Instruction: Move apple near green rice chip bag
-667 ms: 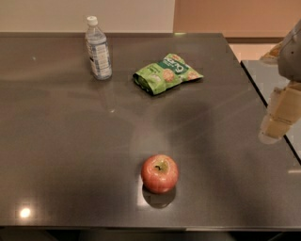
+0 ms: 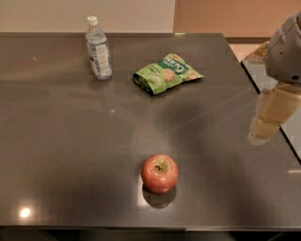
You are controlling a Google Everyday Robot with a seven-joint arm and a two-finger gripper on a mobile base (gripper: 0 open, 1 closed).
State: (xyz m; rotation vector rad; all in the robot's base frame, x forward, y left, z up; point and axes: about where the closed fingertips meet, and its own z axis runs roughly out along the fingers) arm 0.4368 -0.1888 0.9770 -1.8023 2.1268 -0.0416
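**Apple** [image 2: 160, 173]: sitting upright near the front edge of the table [image 2: 61, 141], stem dimple facing up, nothing touching it. It is lying well apart from the bag.

**Bag** [image 2: 167, 73]: lying flat and crinkled towards the back of the table, right of centre. A bottle [image 2: 98, 49] is standing upright to its left, apart from it.

**Gripper** [image 2: 261, 132]: hanging at the right edge of the view, above the table's right side, well apart from the apple and holding nothing. It is apart.

**Step in hand:** reaching for the apple, by my judgement; no part of the move is done yet.
- Coming down from above, centred over the dimple, looks best, since a round fruit is likely to roll if nudged from one side.
- Closing on the widest part should be giving the firmest hold.
- Carrying it back and slightly right, then setting it just beside the bag's near edge, is keeping it clear of the bottle.
- Lowering it fully before letting go should be stopping a roll.

**Surface:** dark, glossy and flat, mirroring the apple beneath it and showing a bright glare spot [image 2: 24, 212] at front left. It is probably offering little grip.

**Room:** a pale wall [image 2: 84, 14] is running behind the table, turning warmer in tone to the right. A second surface [image 2: 263, 75] is adjoining on the right.
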